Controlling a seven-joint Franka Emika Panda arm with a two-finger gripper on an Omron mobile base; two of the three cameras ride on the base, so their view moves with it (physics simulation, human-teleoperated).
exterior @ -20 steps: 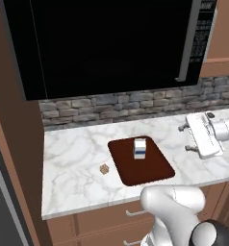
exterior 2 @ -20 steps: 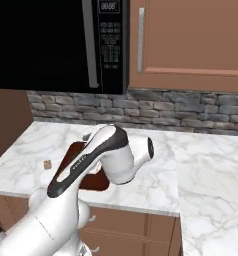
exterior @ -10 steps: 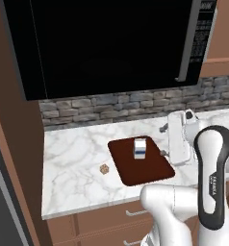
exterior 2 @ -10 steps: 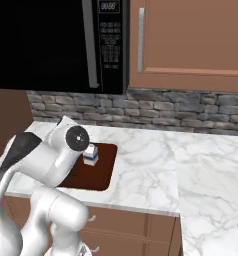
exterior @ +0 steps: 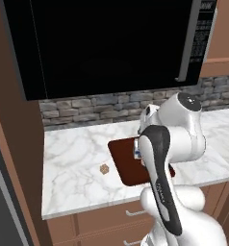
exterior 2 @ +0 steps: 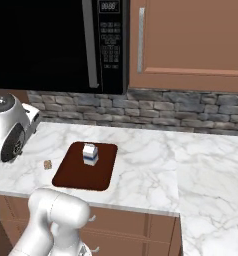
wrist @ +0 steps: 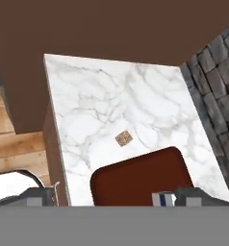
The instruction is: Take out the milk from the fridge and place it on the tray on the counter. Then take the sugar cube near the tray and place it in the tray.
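The milk (exterior 2: 90, 154), a small white carton with blue stripes, stands upright on the dark reddish-brown tray (exterior 2: 76, 172) on the marble counter (exterior 2: 151, 165). The tan sugar cube (exterior 2: 47, 164) lies on the counter just left of the tray. In the hand view my gripper (wrist: 119, 199) is open and holds nothing. It hovers over the tray's (wrist: 140, 180) edge, looking at the sugar cube (wrist: 123, 138), with the milk (wrist: 163, 199) by one fingertip. In the left base view my arm hides most of the milk (exterior: 136, 153); the sugar cube (exterior: 104, 168) is plain. A grey strip of the fridge (exterior: 1, 202) shows at the far left.
A big black microwave (exterior: 107, 43) hangs over the counter, in front of a grey stone backsplash (exterior 2: 181, 112). A brown wall cabinet (exterior 2: 191, 40) is at the right. Brown drawers (exterior 2: 156, 230) sit under the counter, which runs on bare to the right.
My arm has swung from the right end of the counter leftward across the tray. The milk and sugar cube have stayed put. The gripper has stayed open.
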